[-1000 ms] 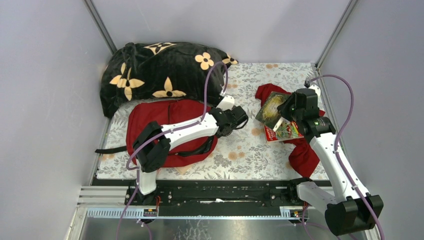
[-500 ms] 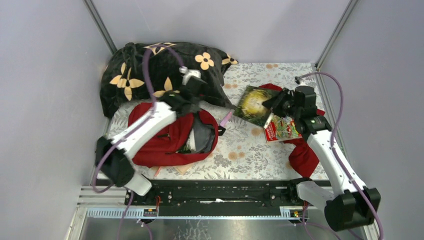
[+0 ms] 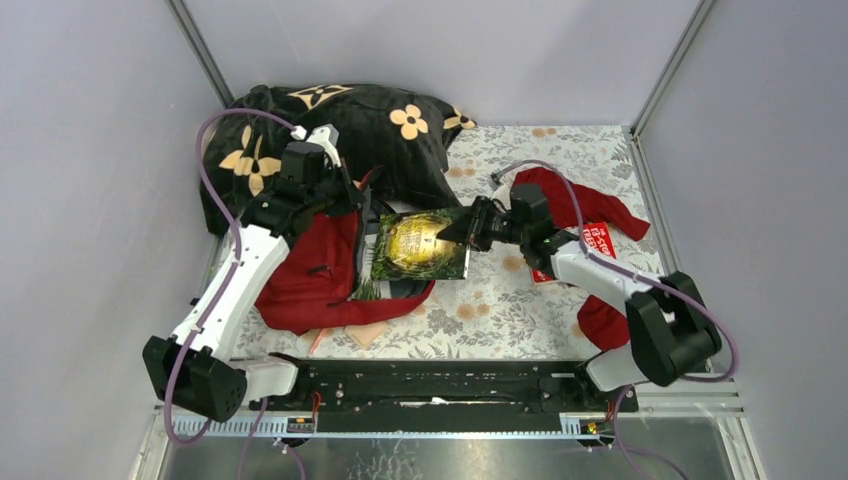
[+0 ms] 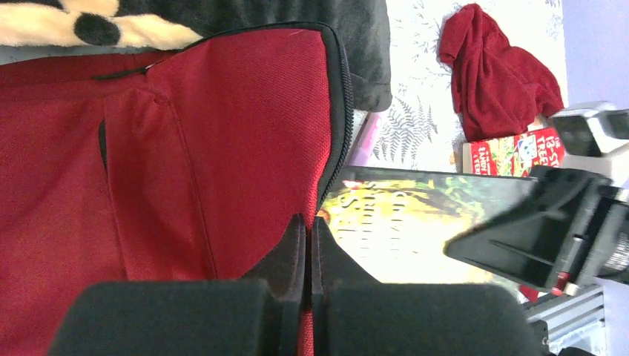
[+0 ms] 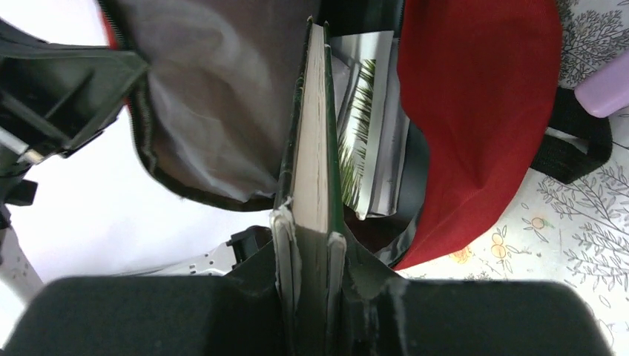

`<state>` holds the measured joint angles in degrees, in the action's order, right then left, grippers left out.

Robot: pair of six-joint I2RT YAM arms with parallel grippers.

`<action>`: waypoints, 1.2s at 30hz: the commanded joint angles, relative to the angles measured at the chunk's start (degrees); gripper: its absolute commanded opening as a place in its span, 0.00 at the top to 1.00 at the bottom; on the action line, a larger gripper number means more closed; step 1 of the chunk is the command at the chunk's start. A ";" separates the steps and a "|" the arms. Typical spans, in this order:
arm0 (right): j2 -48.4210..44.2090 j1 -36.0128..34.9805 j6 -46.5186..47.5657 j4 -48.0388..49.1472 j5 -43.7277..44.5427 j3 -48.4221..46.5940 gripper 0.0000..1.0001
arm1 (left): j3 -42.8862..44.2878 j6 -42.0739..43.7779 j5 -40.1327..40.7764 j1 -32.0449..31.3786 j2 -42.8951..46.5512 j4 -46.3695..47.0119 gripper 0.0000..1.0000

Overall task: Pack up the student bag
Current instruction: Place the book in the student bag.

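The student bag (image 3: pixel 300 285), dark red with black zip lines, lies at the left of the mat with its mouth facing right. My left gripper (image 3: pixel 340 200) is shut on the edge of its red flap (image 4: pixel 245 148) and holds it up, which shows the grey lining (image 5: pixel 200 96). A green book (image 3: pixel 420 245) sits in my shut right gripper (image 3: pixel 462 232), held by its near edge. The book's (image 5: pixel 311 133) far end reaches into the bag's mouth, beside a printed book (image 5: pixel 367 119) that lies inside.
A black plush blanket with orange flowers (image 3: pixel 340 130) is bunched at the back left, touching the bag. A limp red garment (image 3: pixel 585 205) and a red book (image 3: pixel 598 240) lie to the right. A purple object (image 5: pixel 604 85) rests on the mat by a black strap.
My left gripper shut on the bag's flap and drew it up and back to the left. My right arm carried the green book left, from the garment to the bag's mouth.
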<state>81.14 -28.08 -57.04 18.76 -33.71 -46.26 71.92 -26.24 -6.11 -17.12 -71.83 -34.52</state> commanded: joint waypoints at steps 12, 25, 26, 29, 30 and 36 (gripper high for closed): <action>11.78 -3.00 -8.05 20.94 -7.48 -8.53 1.00 | 0.98 -2.36 -8.05 6.25 5.45 7.70 1.00; 29.14 -13.62 -3.04 13.45 -3.47 -24.81 1.00 | -1.23 -6.20 -12.39 6.49 7.79 14.72 1.00; 30.70 -14.35 -2.78 12.71 -3.12 -26.77 1.00 | -1.24 -6.37 -12.69 6.49 7.69 15.00 1.00; 35.37 -16.45 -2.19 9.92 -1.96 -32.67 1.00 | -1.96 -7.19 -13.15 6.58 7.55 15.92 1.00; 36.66 -17.15 -2.23 9.58 -1.43 -34.20 1.00 | -2.22 -7.36 -13.34 6.67 7.50 16.30 1.00; 45.91 -21.16 0.32 -0.40 3.90 -47.34 1.00 | -3.35 -8.78 -13.09 7.14 7.16 17.56 1.00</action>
<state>122.08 -46.37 -61.63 25.17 -33.89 -84.36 68.82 -33.10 -18.02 -10.70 -65.30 -25.30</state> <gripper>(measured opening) 0.208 0.018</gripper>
